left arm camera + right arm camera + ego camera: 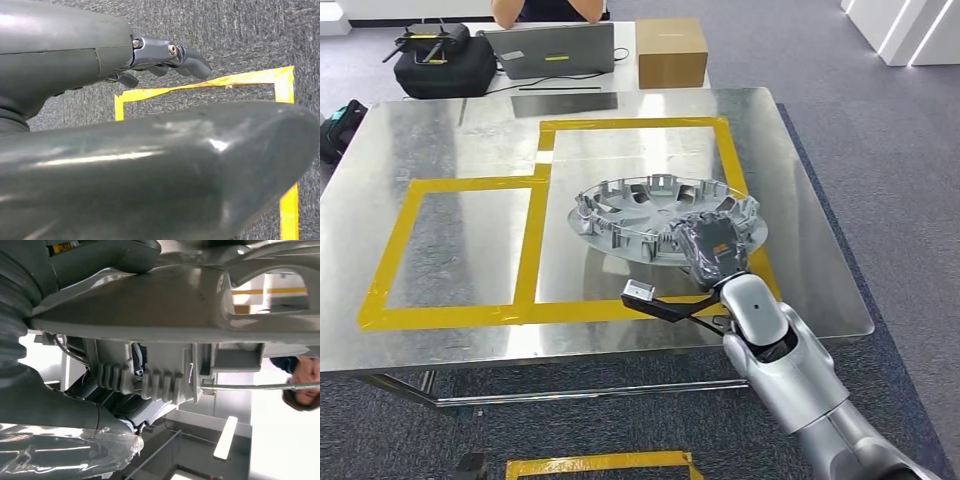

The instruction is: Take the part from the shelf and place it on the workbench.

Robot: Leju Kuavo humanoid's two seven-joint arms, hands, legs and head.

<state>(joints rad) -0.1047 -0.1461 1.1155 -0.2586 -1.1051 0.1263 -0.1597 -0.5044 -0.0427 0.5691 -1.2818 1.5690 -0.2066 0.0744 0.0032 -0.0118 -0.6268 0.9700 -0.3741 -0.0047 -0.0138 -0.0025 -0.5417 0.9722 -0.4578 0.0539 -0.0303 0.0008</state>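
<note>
The right hand [706, 250] grips the near rim of the grey wheel-cover part [660, 215], held over the workbench [433, 140] inside the right taped rectangle, while the left hand [166, 57] hangs empty, fingers loosely extended.

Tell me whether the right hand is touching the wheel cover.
Touching. In the head view the right hand grips the near rim of the wheel cover; the right wrist view shows its fingers closed around the rim.
</note>
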